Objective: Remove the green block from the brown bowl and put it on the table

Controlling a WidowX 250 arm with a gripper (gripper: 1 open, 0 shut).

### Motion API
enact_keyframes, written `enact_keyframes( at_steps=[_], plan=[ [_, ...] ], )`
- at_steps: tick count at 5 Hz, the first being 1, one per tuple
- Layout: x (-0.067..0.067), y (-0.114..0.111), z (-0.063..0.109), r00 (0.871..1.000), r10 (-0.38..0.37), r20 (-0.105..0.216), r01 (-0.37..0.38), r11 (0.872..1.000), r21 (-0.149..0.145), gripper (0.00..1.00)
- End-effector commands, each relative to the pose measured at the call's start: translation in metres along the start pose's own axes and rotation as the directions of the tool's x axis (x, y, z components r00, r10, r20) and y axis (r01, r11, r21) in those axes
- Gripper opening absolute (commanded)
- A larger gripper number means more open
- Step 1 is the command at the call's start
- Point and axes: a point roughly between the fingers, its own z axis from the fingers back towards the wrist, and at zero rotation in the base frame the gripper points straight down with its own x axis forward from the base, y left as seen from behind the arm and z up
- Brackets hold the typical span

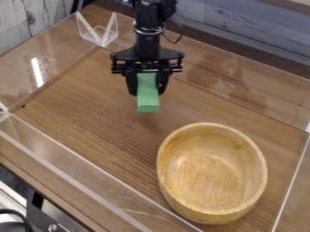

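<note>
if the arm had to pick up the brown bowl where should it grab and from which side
Judging by its shape, the thick rim of the brown bowl is the best hold, taken from straight above with one finger inside the wall and one outside. The bowl sits upright and open, far too wide to span. The gripper is currently closed on the green block.

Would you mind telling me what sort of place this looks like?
Probably a robot test bench: a table with a low clear wall, one end effector holding a green block, and an empty brown bowl.
</note>
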Motion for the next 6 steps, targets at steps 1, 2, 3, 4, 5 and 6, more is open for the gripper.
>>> enact_keyframes(
  at_steps=[1,2,3,4,5,6],
  plan=[
    [0.013,-0.012,0.018,0.999,0.018,0.050,-0.016,0.999,-0.030,0.00],
    [0.015,-0.022,0.019,0.998,0.037,0.048,-0.036,0.999,-0.032,0.00],
    [0.018,-0.007,0.015,0.995,0.084,0.050,-0.083,0.996,-0.030,0.00],
    [0.020,0.011,0.011,0.990,0.132,0.053,-0.131,0.991,-0.026,0.00],
    [0.031,0.024,0.003,0.993,0.107,0.052,-0.105,0.994,-0.030,0.00],
    [0.038,0.029,-0.008,0.997,0.063,0.045,-0.062,0.998,-0.034,0.00]
  ],
)
